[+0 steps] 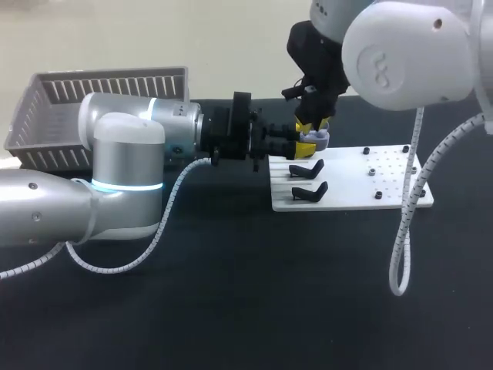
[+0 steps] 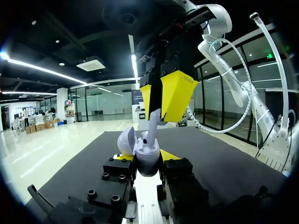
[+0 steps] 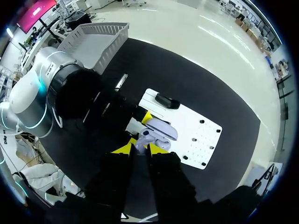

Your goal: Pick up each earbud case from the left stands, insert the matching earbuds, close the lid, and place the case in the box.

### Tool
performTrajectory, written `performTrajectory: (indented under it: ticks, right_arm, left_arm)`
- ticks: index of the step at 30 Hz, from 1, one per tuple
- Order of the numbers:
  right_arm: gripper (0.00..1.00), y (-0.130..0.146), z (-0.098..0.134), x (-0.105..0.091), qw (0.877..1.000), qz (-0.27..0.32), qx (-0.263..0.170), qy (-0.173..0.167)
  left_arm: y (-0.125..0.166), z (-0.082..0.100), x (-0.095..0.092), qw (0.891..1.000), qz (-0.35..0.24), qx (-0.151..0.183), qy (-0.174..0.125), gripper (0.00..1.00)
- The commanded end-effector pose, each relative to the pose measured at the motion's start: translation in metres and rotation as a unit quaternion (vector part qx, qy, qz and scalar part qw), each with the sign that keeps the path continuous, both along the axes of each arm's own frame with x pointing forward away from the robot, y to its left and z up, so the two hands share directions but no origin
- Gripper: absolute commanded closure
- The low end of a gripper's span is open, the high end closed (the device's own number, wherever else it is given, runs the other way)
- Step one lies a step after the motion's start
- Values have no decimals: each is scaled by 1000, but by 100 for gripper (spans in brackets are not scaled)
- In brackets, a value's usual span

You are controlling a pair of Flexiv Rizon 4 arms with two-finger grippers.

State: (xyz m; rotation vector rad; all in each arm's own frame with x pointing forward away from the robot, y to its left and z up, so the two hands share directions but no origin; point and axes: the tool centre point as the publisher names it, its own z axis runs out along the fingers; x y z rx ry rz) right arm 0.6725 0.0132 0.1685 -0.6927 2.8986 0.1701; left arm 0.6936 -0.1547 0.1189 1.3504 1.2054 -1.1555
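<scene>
left fingers (image 2: 170, 155) clamp the open case (image 2: 147, 164).
your left wrist view plainly shows right fingers (image 2: 175, 93) pinching an earbud (image 2: 152, 125) at its opening.

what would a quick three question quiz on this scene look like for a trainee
1. True or false: the earbud case held by the left tool has its lid shut.
2. The earbud is held by: A) the left tool, B) the right tool, C) nothing.
3. Fill in: the head view shows ___ empty black stands on the white plate.
Key: 1 false; 2 B; 3 two.
</scene>
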Motion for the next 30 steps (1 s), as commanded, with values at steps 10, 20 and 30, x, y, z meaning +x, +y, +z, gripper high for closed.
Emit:
performTrajectory:
  ticks: [10,20,30]
  right_arm:
    - [100,0,-5,4,1000,-8,-9,0]
    - [100,-2,-6,6,1000,-15,-6,-1]
    - [100,-1,-10,8,1000,-13,-6,3]
  left_arm:
    - [0,-1,-2,1000,3,-2,-2,100]
    - [0,-1,-2,1000,3,-2,-2,100]
    - [0,-1,-2,1000,3,-2,-2,100]
